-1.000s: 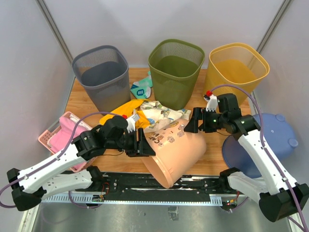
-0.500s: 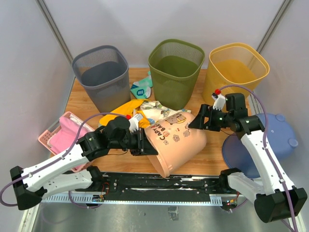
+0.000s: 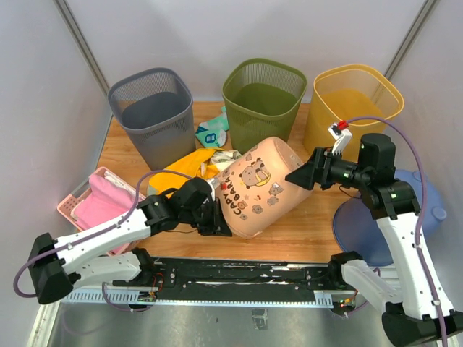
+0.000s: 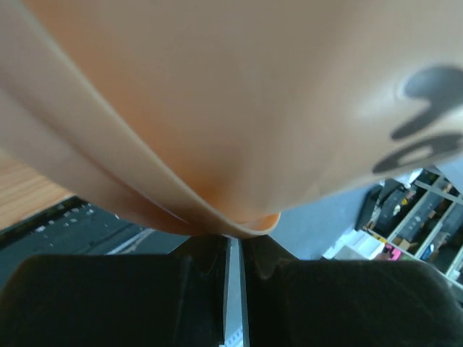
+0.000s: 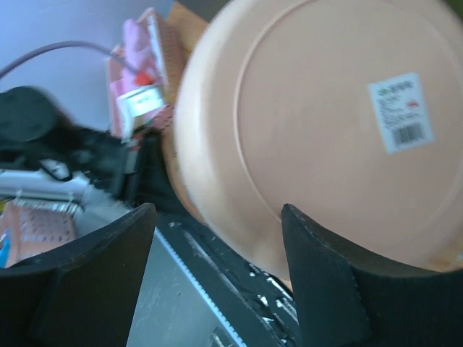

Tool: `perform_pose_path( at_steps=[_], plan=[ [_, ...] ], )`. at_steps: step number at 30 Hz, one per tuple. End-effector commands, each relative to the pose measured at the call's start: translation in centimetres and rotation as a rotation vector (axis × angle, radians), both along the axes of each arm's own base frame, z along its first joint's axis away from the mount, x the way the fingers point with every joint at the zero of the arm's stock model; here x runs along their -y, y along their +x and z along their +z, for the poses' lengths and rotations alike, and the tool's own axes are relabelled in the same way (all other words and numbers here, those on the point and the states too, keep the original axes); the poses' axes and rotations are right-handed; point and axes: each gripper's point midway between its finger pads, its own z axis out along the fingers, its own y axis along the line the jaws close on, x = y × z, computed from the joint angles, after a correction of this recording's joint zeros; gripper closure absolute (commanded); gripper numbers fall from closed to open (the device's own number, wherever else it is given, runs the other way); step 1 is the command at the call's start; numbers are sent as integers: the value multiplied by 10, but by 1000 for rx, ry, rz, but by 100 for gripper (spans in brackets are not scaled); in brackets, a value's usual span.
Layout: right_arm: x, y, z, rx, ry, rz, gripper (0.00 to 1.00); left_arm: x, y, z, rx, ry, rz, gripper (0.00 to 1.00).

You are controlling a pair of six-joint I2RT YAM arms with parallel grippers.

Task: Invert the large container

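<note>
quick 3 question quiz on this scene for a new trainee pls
1. True or false: the peach container stands upright on its base.
2. What does the left gripper clamp? A the container's rim; B the container's base; C nothing.
3. Fill in: the barcode sticker on the container's base shows in the ___ wrist view.
Key: 1 false, it is tipped over on its side; 2 A; 3 right.
</note>
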Motion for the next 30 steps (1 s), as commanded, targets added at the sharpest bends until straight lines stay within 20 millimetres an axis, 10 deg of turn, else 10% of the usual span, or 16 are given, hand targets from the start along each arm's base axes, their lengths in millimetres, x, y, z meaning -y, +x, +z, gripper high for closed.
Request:
perform_pose_path(
  at_steps=[1,17,22,30],
  plan=[
    [-27,-72,35,-107,160,282,32,37,43,32,178,-175,26,89],
    [-46,-86,27,-109,117,366,30,50,46,-4,151,-104,-48,70],
    [-27,-73,27,-23,-51,285,27,20,53,17,232,9,6,34],
    [35,-29,46,190,-307,-89,22,-30,81,76,428,56,186,9]
  ],
)
